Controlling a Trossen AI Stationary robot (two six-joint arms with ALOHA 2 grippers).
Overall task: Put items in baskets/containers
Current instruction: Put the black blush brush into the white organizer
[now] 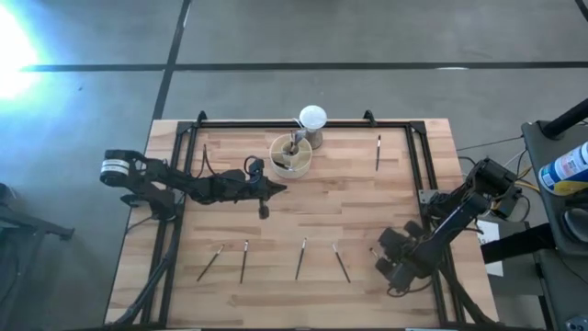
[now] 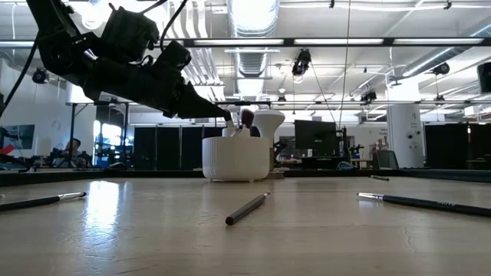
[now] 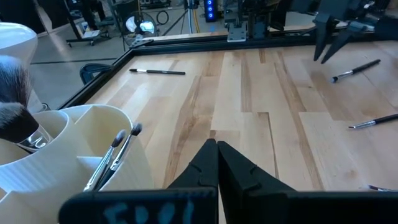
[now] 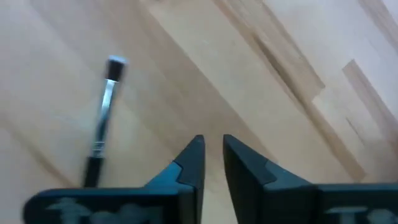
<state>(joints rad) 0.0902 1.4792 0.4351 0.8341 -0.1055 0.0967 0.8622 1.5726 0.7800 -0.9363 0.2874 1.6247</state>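
Observation:
The cream cup organiser stands at the table's far middle with a few brushes in it; in the left wrist view it holds two fluffy-headed brushes and two thin ones. My left gripper is shut and empty, just on the near side of the cup and above the table. Several brushes lie flat in a row near the front edge. My right gripper hovers at the front right, slightly open and empty, beside a brush.
A white flared, flat-topped stand is just behind the cup. A single brush lies at the far right. A black frame rail runs around the table's far and side edges. Bare wood lies between the cup and the brush row.

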